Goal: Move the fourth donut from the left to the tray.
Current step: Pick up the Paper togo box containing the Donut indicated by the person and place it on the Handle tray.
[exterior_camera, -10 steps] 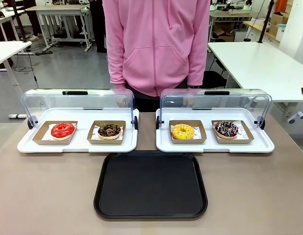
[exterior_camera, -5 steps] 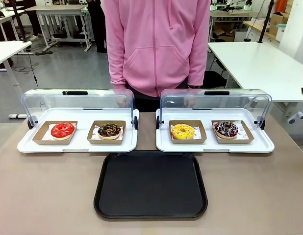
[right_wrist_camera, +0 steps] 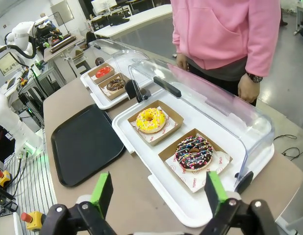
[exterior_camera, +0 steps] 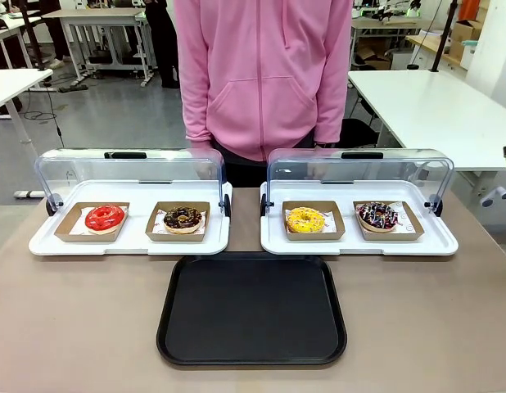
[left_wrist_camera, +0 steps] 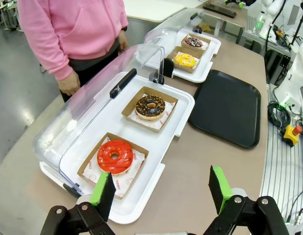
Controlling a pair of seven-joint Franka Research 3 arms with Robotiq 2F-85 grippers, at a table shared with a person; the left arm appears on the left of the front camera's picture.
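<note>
1. Workshop floor and brown table [exterior_camera: 73, 327]; I see a person in a pink hoodie [exterior_camera: 261, 74] standing at the far side.
2. Black tray [exterior_camera: 251, 309], flat at the table's near middle.
3. Right-hand white display tray [exterior_camera: 359, 247], its clear lid raised, just behind the black tray.
4. Striped chocolate donut [exterior_camera: 377, 216], in its cardboard holder at that white tray's right end, beside the yellow donut [exterior_camera: 305, 219].
5. Left gripper [left_wrist_camera: 161, 188] and right gripper [right_wrist_camera: 159, 193]: both spread wide, holding nothing.
</note>
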